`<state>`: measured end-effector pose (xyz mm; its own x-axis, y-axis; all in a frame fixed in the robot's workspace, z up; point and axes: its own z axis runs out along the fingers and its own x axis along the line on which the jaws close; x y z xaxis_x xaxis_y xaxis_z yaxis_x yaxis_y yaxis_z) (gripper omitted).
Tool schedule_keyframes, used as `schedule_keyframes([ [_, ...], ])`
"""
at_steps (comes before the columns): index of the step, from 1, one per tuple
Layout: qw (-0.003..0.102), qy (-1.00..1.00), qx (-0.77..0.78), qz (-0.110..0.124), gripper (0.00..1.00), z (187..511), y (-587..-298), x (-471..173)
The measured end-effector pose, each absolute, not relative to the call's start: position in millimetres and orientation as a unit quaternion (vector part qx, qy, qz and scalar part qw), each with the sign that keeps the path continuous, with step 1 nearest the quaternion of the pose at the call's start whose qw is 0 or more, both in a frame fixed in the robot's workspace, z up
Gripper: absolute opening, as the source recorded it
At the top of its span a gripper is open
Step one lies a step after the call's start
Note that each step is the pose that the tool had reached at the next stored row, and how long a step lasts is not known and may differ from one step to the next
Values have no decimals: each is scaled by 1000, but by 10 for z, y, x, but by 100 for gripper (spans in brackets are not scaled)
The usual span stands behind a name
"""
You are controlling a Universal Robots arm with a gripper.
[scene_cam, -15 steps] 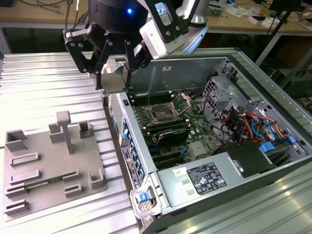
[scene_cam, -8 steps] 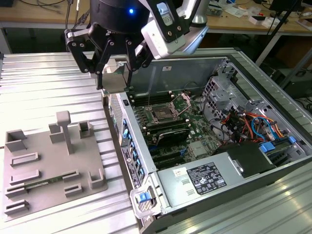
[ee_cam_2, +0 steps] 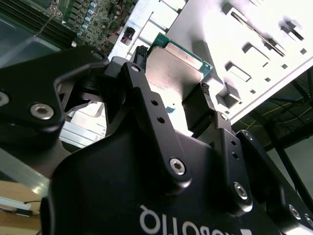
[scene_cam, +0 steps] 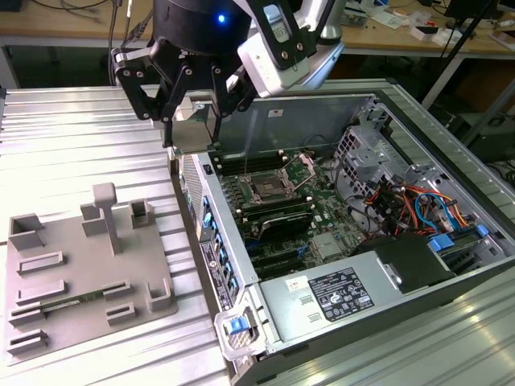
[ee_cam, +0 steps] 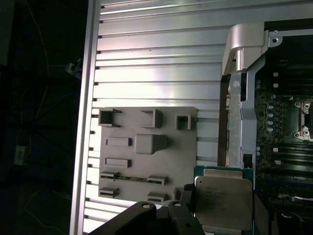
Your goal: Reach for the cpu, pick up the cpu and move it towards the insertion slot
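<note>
My gripper (scene_cam: 191, 135) hangs above the far left corner of the open computer case, shut on the cpu (scene_cam: 193, 112), a thin square chip with a pale metal top. In the second wrist view the cpu (ee_cam_2: 172, 62) shows its flat metal face between the two black fingers (ee_cam_2: 205, 90). The first wrist view has the cpu (ee_cam: 222, 198) over the gap between the grey plate and the case. The insertion slot (scene_cam: 265, 190), a shiny metal-framed socket with a dark centre, lies on the motherboard to the exterior view's right of the gripper and lower; it also appears as the insertion slot (ee_cam: 305, 120) in the first wrist view.
A grey plastic plate (scene_cam: 80, 273) with raised blocks lies on the ribbed aluminium table (scene_cam: 80, 145) at the exterior view's left. The open case (scene_cam: 241, 265) holds memory slots, cables (scene_cam: 402, 205) and a power supply (scene_cam: 338, 293). A workbench runs behind.
</note>
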<state>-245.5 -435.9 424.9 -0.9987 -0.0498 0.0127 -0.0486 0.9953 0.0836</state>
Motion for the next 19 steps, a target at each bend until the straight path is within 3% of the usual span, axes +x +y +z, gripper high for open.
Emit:
schedule_keyframes([
  [19, 7, -999, 25, -42, 55, 4248, -4359, -2378],
])
